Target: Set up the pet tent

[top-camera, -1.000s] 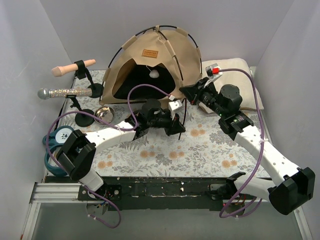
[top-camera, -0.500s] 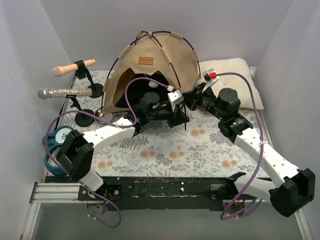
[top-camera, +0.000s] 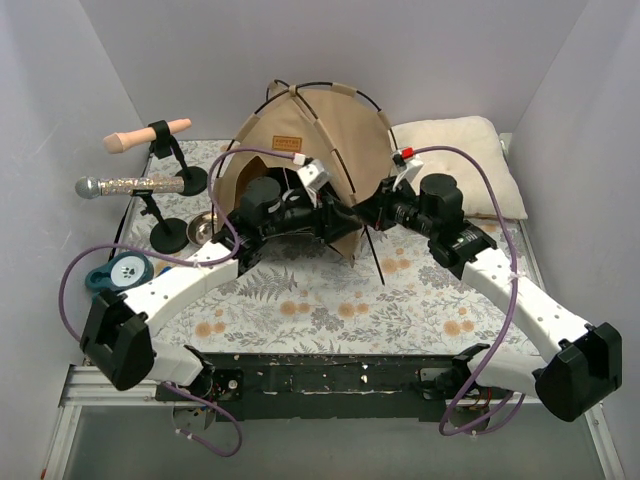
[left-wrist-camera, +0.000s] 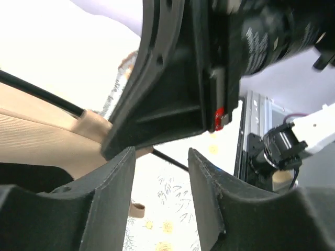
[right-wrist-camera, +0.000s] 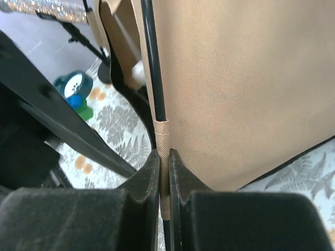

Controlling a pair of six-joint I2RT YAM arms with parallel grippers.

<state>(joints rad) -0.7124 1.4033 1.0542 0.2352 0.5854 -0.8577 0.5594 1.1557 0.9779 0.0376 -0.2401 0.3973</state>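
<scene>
Pinching with the right gripper (right-wrist-camera: 163,178), jaws drawn narrow on the thin black pole (right-wrist-camera: 149,57) right at its tan sleeve. Holding the left gripper (left-wrist-camera: 159,201) partway open, nothing between its fingers, close by the other at the lower front corner of the tan tent (top-camera: 335,125). Seeing it up and domed at the back of the flowered table (top-camera: 330,300), a cream pillow (top-camera: 460,150) just beside it on the right. Spotting a small brown label (top-camera: 287,143) above the doorway, writing too small to read
</scene>
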